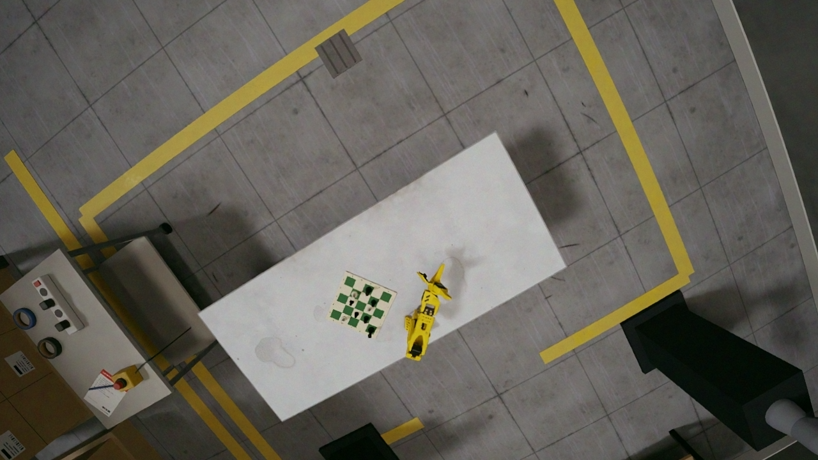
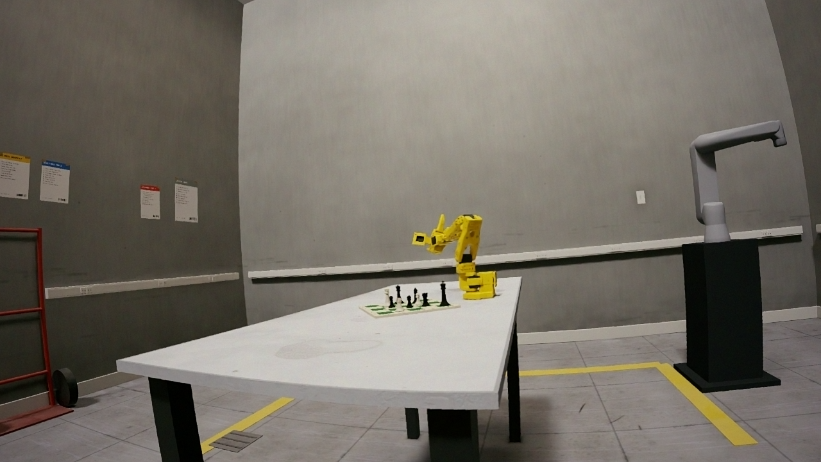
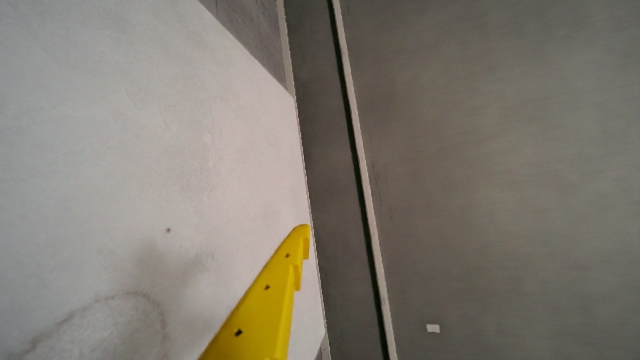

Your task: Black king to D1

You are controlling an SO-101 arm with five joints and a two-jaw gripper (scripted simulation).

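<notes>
Arm (image 2: 467,253): folded upright above its base, beside the chessboard (image 1: 362,305). Gripper (image 1: 430,276): raised off the table (image 2: 355,350), jaws spread wide, holding nothing.

The chessboard (image 1: 362,306) lies on the table (image 1: 474,206), near 1 long edge. The arm's base (image 1: 416,343) stands on the table just beside the board, at that same edge. The gripper (image 1: 432,278) hangs above bare table, off the board. The tallest piece, the black king (image 2: 443,293), stands on the board's corner nearest the base.
</notes>
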